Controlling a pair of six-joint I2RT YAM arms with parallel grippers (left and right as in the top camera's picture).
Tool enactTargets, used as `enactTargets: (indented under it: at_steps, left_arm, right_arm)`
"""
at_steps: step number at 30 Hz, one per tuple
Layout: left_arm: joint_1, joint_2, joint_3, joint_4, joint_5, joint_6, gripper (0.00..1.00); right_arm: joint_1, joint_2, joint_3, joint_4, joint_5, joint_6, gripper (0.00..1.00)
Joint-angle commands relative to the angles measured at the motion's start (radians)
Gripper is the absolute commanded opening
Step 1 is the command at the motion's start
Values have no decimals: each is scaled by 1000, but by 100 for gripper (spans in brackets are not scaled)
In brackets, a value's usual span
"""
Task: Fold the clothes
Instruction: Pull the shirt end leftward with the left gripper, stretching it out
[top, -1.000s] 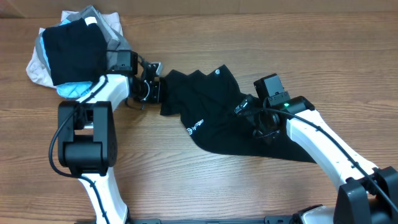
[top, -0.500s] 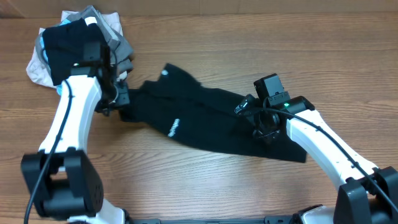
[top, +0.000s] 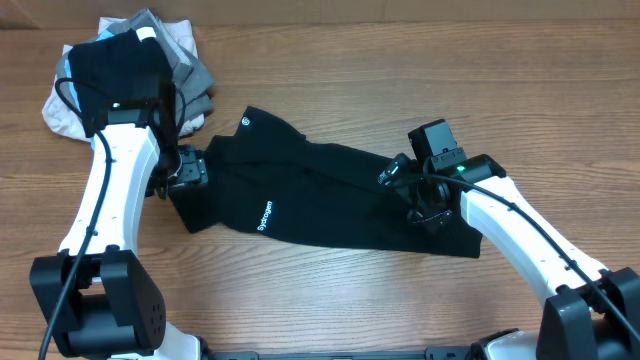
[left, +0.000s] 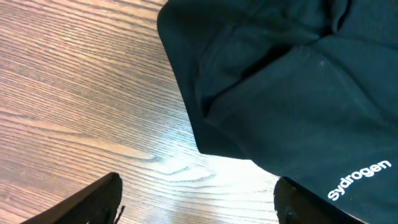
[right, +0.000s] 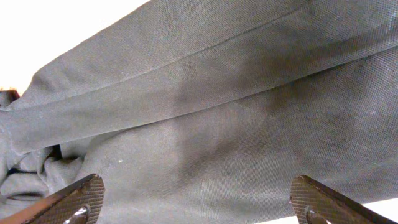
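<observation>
The black shirt (top: 330, 200) looks limp, light; I'd pinch its centre-left corner; left pincer (left: 199, 194) and right pincer (right: 199, 198) gape empty.

Wooden table (top: 330, 300). Garment pile (top: 115, 70) at far-left end: black piece on top, grey and white beneath.

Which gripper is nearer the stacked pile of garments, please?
Left. The left gripper is just below the pile, at the shirt's left end; the right gripper, over its right end.
</observation>
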Motion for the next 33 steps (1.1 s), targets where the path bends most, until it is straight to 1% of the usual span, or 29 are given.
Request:
enactTargets:
  at_steps: [1, 3, 4, 5, 7, 10, 12, 13, 15, 16, 17, 18, 21, 25, 29, 33]
  left_arm:
    - [7, 3, 10, 38, 48, 1, 80]
    - [5, 3, 10, 86, 163, 53, 85]
    - [4, 3, 10, 118, 249, 95, 90]
    - [2, 3, 10, 147, 328, 122, 91]
    - [-4, 4, 10, 193, 443, 146, 91]
    - [-31, 14, 10, 242, 511, 145, 87]
    - [-60, 27, 10, 266, 505, 129, 86]
    - [-78, 37, 10, 280, 502, 106, 84]
    - [-113, 70, 10, 308, 502, 47, 85]
    - [-129, 90, 10, 323, 501, 22, 88]
    - [-143, 112, 10, 340, 501, 7, 98]
    - [-156, 136, 10, 360, 502, 5, 100]
    - [-183, 209, 10, 447, 503, 12, 100]
    - [-188, 264, 10, 471, 489, 17, 100]
    - [-163, 259, 13, 515, 420, 16, 100]
    - [-137, 257, 31, 507, 321, -13, 100]
  right_arm:
    - [0, 3, -3, -1, 16, 4, 100]
    - [0, 3, -3, 0, 16, 4, 100]
    - [0, 3, -3, 0, 16, 4, 100]
    - [0, 3, -3, 0, 16, 4, 100]
    - [0, 3, -3, 0, 16, 4, 100]
    - [0, 3, -3, 3, 16, 4, 100]
    - [0, 3, -3, 4, 16, 5, 100]
    - [0, 3, -3, 6, 16, 5, 100]
    - [0, 3, -3, 10, 16, 4, 100]
    - [0, 3, -3, 11, 16, 5, 100]
    - [0, 3, -3, 11, 16, 5, 100]
    - [0, 3, -3, 11, 16, 4, 100]
    - [0, 3, -3, 10, 16, 4, 100]
    - [0, 3, -3, 11, 17, 4, 100]
    - [0, 3, -3, 17, 43, 4, 100]
    - [0, 3, -3, 19, 58, 4, 100]
